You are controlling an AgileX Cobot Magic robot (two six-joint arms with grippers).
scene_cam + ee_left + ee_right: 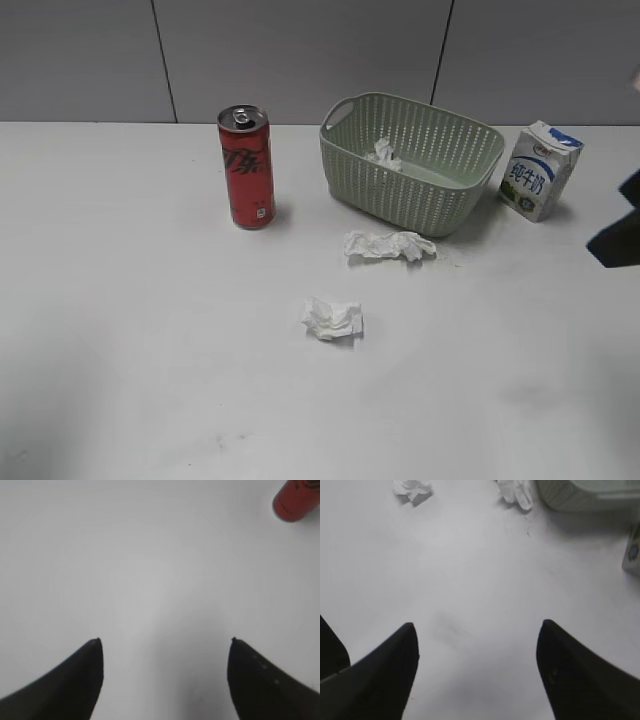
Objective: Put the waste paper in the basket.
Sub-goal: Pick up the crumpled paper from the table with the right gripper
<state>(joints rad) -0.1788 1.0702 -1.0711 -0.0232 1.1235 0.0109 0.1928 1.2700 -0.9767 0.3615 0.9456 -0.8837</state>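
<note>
The pale green basket stands at the back of the white table, and its corner shows in the right wrist view. One white paper wad lies inside it. A second wad lies just in front of the basket and shows in the right wrist view. A third wad lies nearer the front and also shows there. My left gripper is open and empty over bare table. My right gripper is open and empty, short of the wads; only a dark part of its arm shows at the exterior view's right edge.
A red can stands left of the basket; its base shows in the left wrist view. A white-and-blue milk carton stands right of the basket, its edge in the right wrist view. A grey panelled wall runs behind the table.
</note>
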